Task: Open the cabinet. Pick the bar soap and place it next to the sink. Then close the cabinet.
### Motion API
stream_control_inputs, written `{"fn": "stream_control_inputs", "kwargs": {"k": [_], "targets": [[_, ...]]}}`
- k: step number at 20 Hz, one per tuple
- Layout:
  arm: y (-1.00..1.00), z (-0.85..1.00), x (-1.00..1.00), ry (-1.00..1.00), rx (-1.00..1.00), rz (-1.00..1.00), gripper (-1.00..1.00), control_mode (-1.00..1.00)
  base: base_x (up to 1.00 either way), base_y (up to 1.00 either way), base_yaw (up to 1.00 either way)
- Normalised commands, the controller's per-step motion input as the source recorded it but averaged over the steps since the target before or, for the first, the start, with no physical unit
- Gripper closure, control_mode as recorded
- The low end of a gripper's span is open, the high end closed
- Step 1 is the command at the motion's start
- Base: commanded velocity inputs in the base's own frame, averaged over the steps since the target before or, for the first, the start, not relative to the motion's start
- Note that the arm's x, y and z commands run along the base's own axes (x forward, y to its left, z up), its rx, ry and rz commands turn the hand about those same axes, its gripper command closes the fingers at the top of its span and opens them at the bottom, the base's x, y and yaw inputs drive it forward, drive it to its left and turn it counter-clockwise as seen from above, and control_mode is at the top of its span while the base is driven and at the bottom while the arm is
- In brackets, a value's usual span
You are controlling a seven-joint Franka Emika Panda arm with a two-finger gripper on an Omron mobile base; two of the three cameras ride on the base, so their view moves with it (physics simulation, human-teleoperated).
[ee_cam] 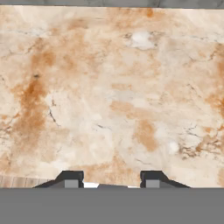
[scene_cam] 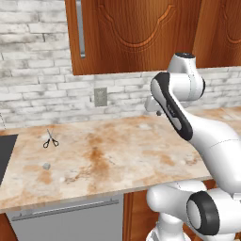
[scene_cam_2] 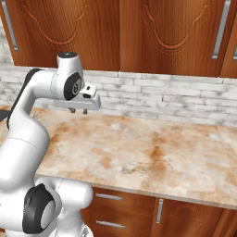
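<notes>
Cabinet (scene_cam: pixel 141 35) status: the door is shut, its long silver bar handle (scene_cam: pixel 81 30) at the upper left of the left base view. You cannot confirm where the bar soap is; judge it to be behind that closed door. The sink (scene_cam: pixel 5 157) shows as a dark basin at the far left edge of the counter (scene_cam: pixel 117 155).

The gripper (scene_cam_2: pixel 78 110) hangs over the counter, pointing down, empty. In the hand view its two fingertips (ee_cam: pixel 72 180) stand apart with bare marble between them, so treat the jaws as parted and holding nothing.

Hazards from here:
- The handle sits well above and to the left of the gripper. If you approach at an angle, the fingers are likely to slip off the thin bar.
- If you swing the door without following its arc, you risk losing the grip or straining the arm.
- The scissors (scene_cam: pixel 50 140) and a small grey lump (scene_cam: pixel 46 165) lie near the sink. Placing the soap carelessly there could knock them.
</notes>
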Motion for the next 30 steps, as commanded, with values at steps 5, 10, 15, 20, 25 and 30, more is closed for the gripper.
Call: {"fn": "stream_control_inputs", "kwargs": {"k": [5, 10, 15, 20, 25, 30], "targets": [[0.12, 0.00, -0.01, -0.02, 0.00, 0.00, -1.00, -1.00, 0.00, 0.00, 0.00], [0.18, 0.00, -0.04, -0.16, 0.00, -0.01, -1.00, -1.00, 0.00, 0.00, 0.00], [0.21, 0.00, -0.01, -0.11, 0.00, -0.01, -1.00, -1.00, 0.00, 0.00, 0.00], [0.23, -0.01, 0.00, 0.00, -0.03, -0.02, -1.00, -1.00, 0.00, 0.00, 0.00], [0.15, 0.00, 0.00, 0.00, -0.02, -0.02, -1.00, -1.00, 0.00, 0.00, 0.00], [0.08, 0.00, -0.06, -0.02, 0.00, -0.01, -1.00, -1.00, 0.00, 0.00, 0.00]]}}
